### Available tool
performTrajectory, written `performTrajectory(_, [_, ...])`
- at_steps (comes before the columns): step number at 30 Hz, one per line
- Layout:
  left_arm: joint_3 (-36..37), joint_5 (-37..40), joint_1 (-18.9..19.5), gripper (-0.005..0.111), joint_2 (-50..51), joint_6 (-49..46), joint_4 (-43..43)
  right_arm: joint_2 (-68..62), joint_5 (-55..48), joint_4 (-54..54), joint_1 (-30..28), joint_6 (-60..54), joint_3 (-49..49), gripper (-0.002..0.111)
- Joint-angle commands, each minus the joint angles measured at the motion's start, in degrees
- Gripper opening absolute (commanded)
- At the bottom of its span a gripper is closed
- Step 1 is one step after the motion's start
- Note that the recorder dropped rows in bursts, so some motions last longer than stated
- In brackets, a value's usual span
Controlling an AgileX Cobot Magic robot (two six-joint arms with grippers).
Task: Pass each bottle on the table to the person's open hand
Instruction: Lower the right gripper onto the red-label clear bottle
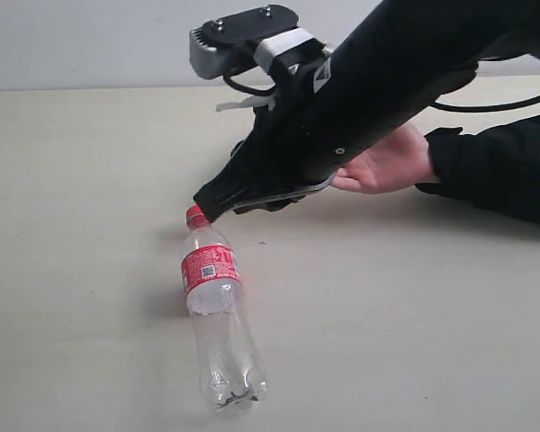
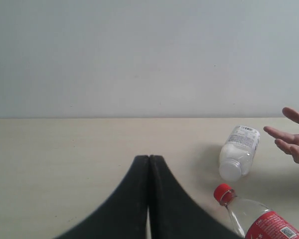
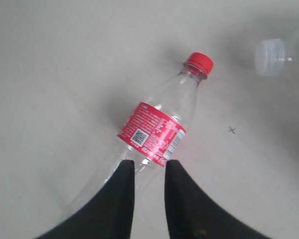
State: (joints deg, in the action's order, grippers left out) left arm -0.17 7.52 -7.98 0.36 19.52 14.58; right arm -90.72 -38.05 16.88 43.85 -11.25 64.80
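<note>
while the clear bottle (image 1: 218, 310) lies on its side on the table (image 1: 72, 225), its red cap (image 1: 196, 216) pointing away from the exterior camera, your right jaws hang over it, parted by a narrow gap and grasping nothing. in the exterior view the black arm (image 1: 369, 90) comes in from the right, its tip just beside that cap. your left jaws are pressed together, empty, well away from the cap. the white bottle (image 2: 239, 152) lies on its side between the cap and the open hand (image 1: 387, 162).
</note>
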Motion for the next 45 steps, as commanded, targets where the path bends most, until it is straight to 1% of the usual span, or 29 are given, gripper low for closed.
performTrajectory(1, [0.2,-0.2,0.0,0.0,-0.4,-0.1,0.0,-3.1,-0.7,-11.4,3.3,12.0,2.2,0.025])
performTrajectory(4, [0.2,-0.2,0.0,0.0,-0.4,-0.1,0.0,-5.8,-2.8,-11.4,4.5,12.9,3.8,0.039])
performTrajectory(5, [0.2,-0.2,0.0,0.0,-0.4,-0.1,0.0,-6.9,-3.1,-11.4,4.8,13.4,4.3,0.048])
performTrajectory(8, [0.2,-0.2,0.0,0.0,-0.4,-0.1,0.0,-9.3,-3.1,-10.6,5.1,16.1,5.6,0.067])
performTrajectory(10, [0.2,-0.2,0.0,0.0,-0.4,-0.1,0.0,-10.6,-3.1,-9.3,5.1,16.1,6.3,0.073])
performTrajectory(13, [0.2,-0.2,0.0,0.0,-0.4,-0.1,0.0,-12.7,-2.8,-6.2,5.1,17.3,7.5,0.074])
performTrajectory(19, [0.2,-0.2,0.0,0.0,-0.4,-0.1,0.0,-16.8,-4.4,-6.5,5.1,20.6,9.6,0.075])
performTrajectory(24, [0.2,-0.2,0.0,0.0,-0.4,-0.1,0.0,-19.9,-5.0,-6.3,5.5,20.6,10.0,0.085])
performTrajectory(26, [0.2,-0.2,0.0,0.0,-0.4,-0.1,0.0,-21.1,-4.8,-7.5,5.5,22.1,10.0,0.086])
performTrajectory(35, [0.2,-0.2,0.0,0.0,-0.4,-0.1,0.0,-25.5,-3.0,-6.6,5.5,22.3,10.1,0.086])
performTrajectory(45, [0.2,-0.2,0.0,0.0,-0.4,-0.1,0.0,-26.2,-1.1,-6.5,5.5,23.0,10.1,0.085])
